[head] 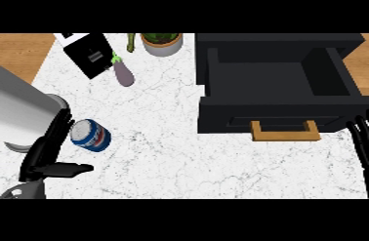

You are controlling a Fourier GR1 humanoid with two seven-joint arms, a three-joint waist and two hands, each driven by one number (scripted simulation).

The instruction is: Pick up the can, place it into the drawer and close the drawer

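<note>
A blue can (92,135) with a white top and a red band stands upright on the marble counter at the left. My left hand (48,150) is right beside it, fingers straight along the can's left side and the thumb sticking out below it, not curled round it. The black drawer (277,79) stands pulled open at the right, its inside bare, with a wooden handle (285,131) on its front. Only the fingers of my right hand (359,137) show at the right edge, near the drawer's front corner, straight and holding nothing.
A purple eggplant (123,73) lies at the back, next to a black device (90,53) and a potted plant (162,42). A silver bin fills the left edge. Wooden surface (22,52) shows beyond the counter's left side.
</note>
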